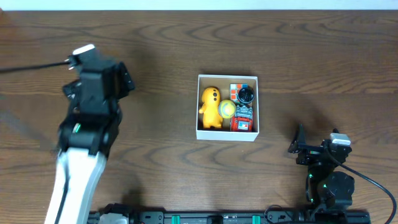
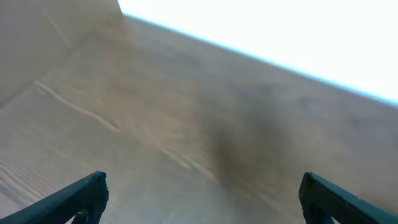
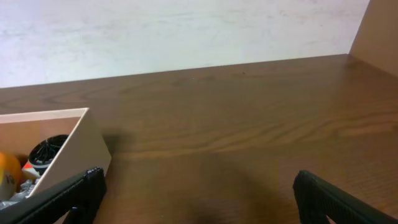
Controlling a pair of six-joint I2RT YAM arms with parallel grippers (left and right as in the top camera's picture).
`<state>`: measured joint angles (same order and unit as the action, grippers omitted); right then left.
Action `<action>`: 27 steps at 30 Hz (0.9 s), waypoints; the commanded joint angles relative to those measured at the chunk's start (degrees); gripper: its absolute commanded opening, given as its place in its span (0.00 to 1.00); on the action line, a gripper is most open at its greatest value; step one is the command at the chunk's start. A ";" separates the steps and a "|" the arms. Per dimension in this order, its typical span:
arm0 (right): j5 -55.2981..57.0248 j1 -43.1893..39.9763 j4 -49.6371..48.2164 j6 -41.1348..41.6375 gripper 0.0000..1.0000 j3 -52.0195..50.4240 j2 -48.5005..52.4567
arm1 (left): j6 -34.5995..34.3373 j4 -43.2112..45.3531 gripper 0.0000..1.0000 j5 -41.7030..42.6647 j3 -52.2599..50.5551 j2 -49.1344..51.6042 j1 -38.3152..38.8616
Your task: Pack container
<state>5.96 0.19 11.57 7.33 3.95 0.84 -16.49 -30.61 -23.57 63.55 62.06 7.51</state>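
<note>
The container (image 1: 227, 134), a square white-walled cardboard box, sits at the table's middle. It holds a yellow doll-like toy (image 1: 209, 106), a yellow-green ball (image 1: 226, 109), a red shiny packet (image 1: 243, 117), a black round toy (image 1: 246, 94) and an orange-and-white piece (image 1: 234, 93). My left gripper (image 1: 121, 79) is open and empty, raised over bare table far left of the box; its wrist view (image 2: 202, 193) shows blurred wood and a bright pale area. My right gripper (image 1: 298, 148) is open and empty, low at the front right; in its wrist view (image 3: 196, 196) the box's corner (image 3: 87, 146) lies at the left.
The wooden table (image 1: 161, 50) stretches around the box. A black cable (image 1: 31, 67) runs from the left arm off the left edge. A pale wall (image 3: 186, 31) stands behind the table's far edge.
</note>
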 commanded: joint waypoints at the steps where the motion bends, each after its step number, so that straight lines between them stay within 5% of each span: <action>1: -0.22 -0.55 -0.20 -0.57 0.99 -0.42 -0.52 | 0.33 -0.20 0.98 -1.16 0.33 -9.22 -0.15; 8: -0.20 -0.55 -0.17 -0.57 0.99 -0.42 -0.52 | 0.31 -1.81 0.98 -1.14 0.31 -28.37 -0.15; 18: -0.20 -0.55 -0.17 -0.57 0.99 -0.42 -0.52 | -0.24 -16.76 0.98 -1.07 -5.07 -48.94 -2.43; 23: -0.20 -0.55 -0.20 -0.57 0.99 -0.42 -0.52 | -3.89 -13.90 0.98 -0.74 -15.41 -53.92 -6.82; 27: -0.20 -0.55 -0.17 -0.57 0.99 -0.42 -0.52 | -3.96 -2.43 0.98 4.59 -26.88 -56.81 -10.51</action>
<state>5.93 0.19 11.53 7.31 3.86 0.80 -19.40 -37.26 -22.70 42.00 6.96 -1.08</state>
